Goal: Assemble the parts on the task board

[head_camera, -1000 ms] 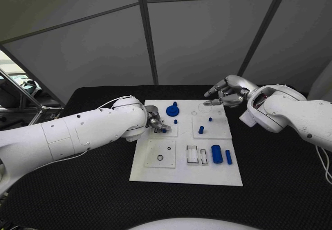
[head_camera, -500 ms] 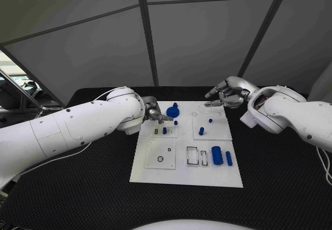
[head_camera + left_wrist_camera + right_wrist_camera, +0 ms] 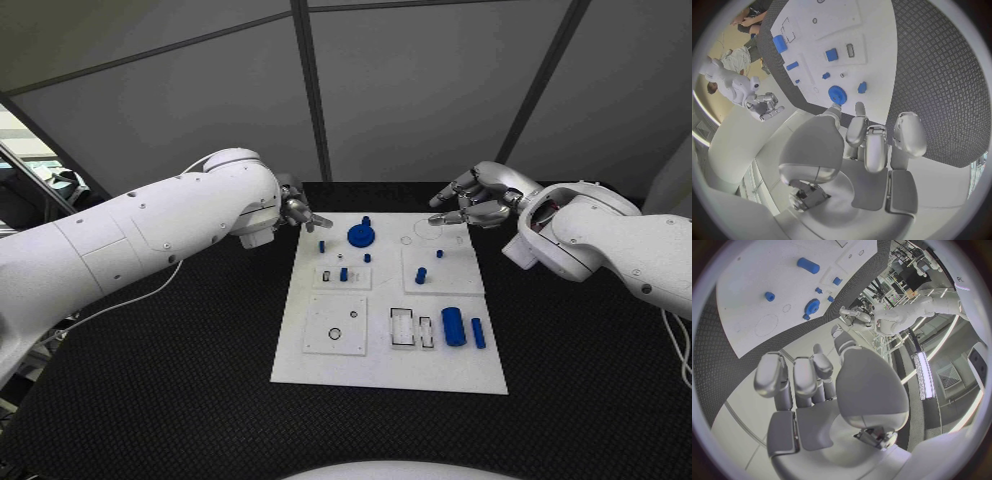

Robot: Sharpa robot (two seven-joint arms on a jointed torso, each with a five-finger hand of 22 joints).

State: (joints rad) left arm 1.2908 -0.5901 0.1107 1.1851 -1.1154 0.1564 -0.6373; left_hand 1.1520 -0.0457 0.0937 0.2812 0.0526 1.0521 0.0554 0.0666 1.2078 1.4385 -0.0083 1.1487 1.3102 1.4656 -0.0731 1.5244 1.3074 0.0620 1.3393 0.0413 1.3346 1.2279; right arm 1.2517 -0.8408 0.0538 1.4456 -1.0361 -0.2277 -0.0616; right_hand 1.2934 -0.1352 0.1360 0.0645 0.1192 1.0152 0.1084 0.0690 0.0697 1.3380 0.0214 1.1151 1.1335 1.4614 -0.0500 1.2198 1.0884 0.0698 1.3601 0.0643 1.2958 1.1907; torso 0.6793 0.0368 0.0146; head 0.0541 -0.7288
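The white task board [image 3: 378, 362] lies mid-table. On it are a round blue knobbed part [image 3: 361, 235], several small blue pegs such as one [image 3: 421, 273], and a thick blue cylinder [image 3: 453, 323] beside a slimmer one [image 3: 477, 330]. My left hand [image 3: 299, 212] hovers off the board's far left corner, fingers loosely curled and holding nothing; the left wrist view shows this hand [image 3: 873, 140] beside the round part [image 3: 837, 94]. My right hand [image 3: 469, 205] hangs over the board's far right corner, also without a part, and the right wrist view shows that hand [image 3: 804, 375] with its fingers apart.
Black matting [image 3: 188, 380] surrounds the board on all sides. Grey tent walls [image 3: 404, 90] stand behind the table. The board's near half carries a square plate with a ring [image 3: 335, 330] and two rectangular slots [image 3: 411, 326].
My left hand has drawn back from the small plate on the board to beyond its far left corner, leaving a small blue peg standing there. The right hand has hardly moved.
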